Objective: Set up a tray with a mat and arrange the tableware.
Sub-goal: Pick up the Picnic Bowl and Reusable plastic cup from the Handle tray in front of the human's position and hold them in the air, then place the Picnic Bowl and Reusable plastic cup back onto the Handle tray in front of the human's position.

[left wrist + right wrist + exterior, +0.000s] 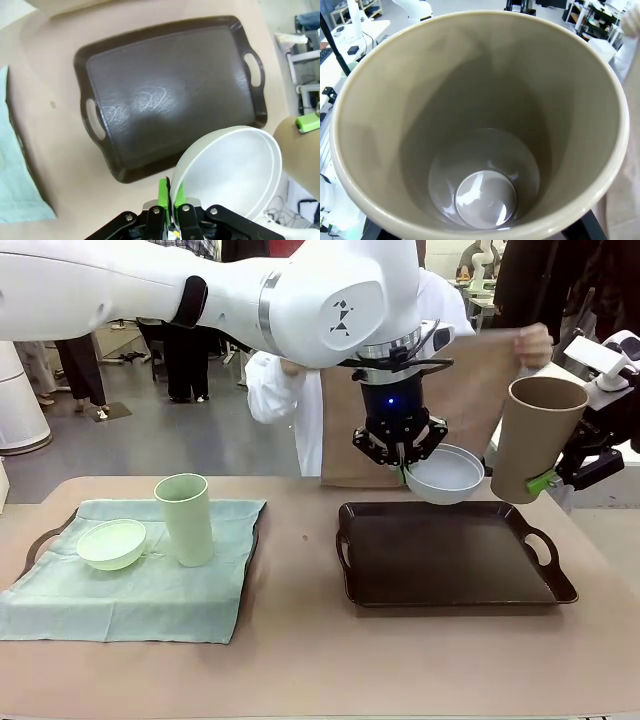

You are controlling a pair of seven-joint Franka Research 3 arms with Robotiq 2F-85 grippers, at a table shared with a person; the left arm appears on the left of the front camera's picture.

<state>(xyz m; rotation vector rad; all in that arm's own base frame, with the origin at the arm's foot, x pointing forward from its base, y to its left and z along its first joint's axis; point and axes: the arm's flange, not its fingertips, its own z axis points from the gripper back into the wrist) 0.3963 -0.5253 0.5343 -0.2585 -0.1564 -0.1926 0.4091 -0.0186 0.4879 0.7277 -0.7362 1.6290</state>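
My left gripper (403, 462) hangs over the far edge of the empty dark brown tray (450, 585), shut on the rim of a white bowl (446, 476). In the left wrist view its green pads (171, 192) pinch the white bowl (232, 172) above the tray (165, 95). At the right, my right gripper (545, 479) is shut on a tan-brown cup (535, 435), held tilted in the air; the right wrist view looks down into that cup (480, 125). Behind the tray a person's hand (536, 343) holds a brown mat (470, 390) upright.
At the left, a pale green cloth (140, 590) covers a second tray with a dark handle (42, 540). On it stand a pale green bowl (112, 544) and a pale green cup (185, 519). Bare tabletop lies between the two trays and along the front edge.
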